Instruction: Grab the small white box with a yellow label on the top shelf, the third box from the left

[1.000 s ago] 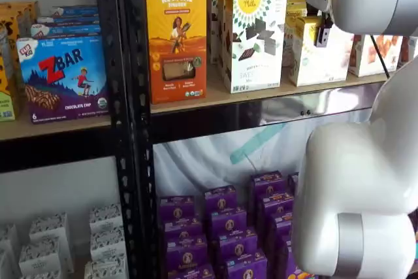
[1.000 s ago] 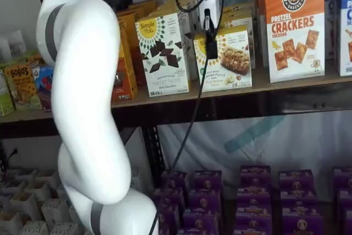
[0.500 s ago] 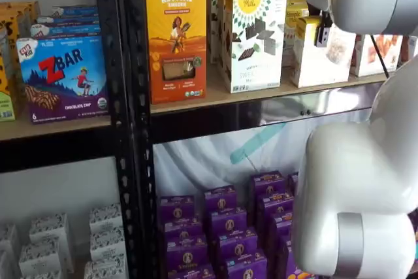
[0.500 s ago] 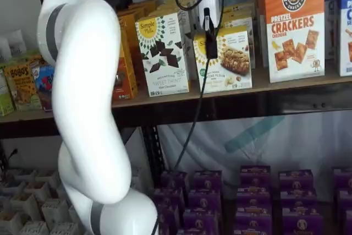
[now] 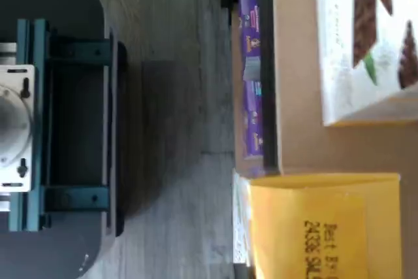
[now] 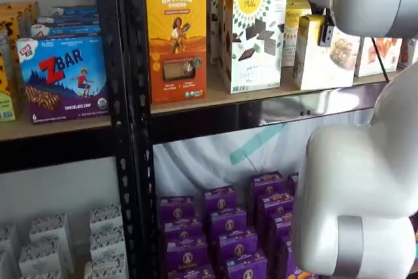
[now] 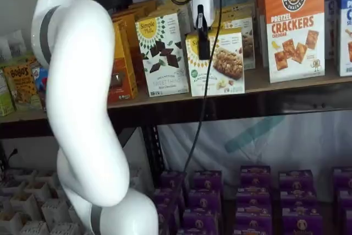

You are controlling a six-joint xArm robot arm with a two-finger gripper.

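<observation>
wrist view: yellow top of small white box [image 5: 320, 227] beside taller chocolate-print box [image 5: 369, 37] | shelf views: gripper [image 7: 203, 39] clamped on small white box [image 7: 220, 64] at front edge of top shelf [image 7: 286, 83]; same [image 6: 326, 50]

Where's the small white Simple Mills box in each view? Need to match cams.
Shelf view: the small white box stands at right, partly behind the white arm.
Shelf view: centre, behind the black hand finger and cable.
Wrist view: the yellow face is probably its top.
Shared landmark: the taller Simple Mills box beside it.
</observation>
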